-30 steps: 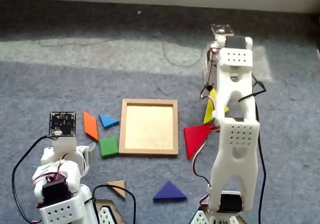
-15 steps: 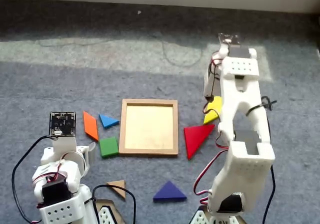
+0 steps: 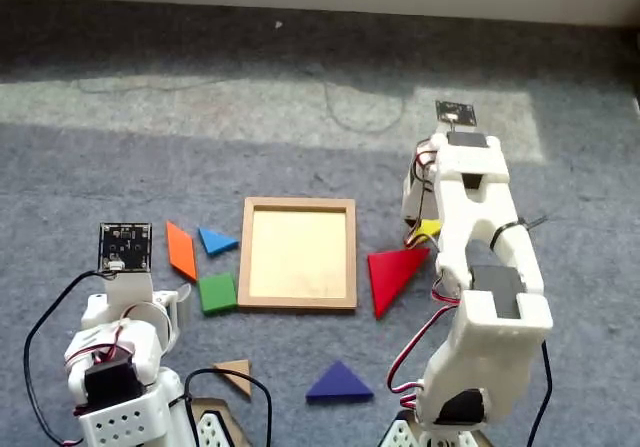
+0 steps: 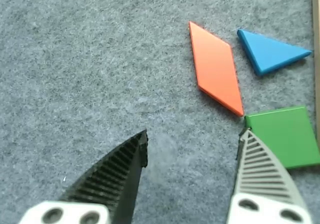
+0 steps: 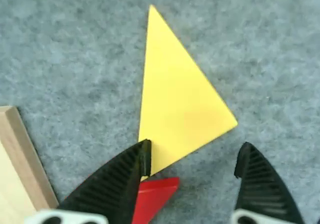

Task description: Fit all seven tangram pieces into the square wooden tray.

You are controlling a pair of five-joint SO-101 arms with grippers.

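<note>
High view: yellow triangle (image 3: 428, 229) is largely covered by the right arm (image 3: 480, 227); one corner alone is seen. Tan triangle (image 3: 236, 373) is partly crossed by a black cable (image 3: 266, 407).

Left wrist view: green square (image 4: 285, 134) is overlapped at one corner by a grey finger (image 4: 260, 169). Tray (image 4: 318, 43) is cut to a thin strip by the picture's edge.

Right wrist view: red triangle (image 5: 157, 191) is reduced to one tip behind a black finger (image 5: 122, 181). Tray is cut to a single corner.
</note>
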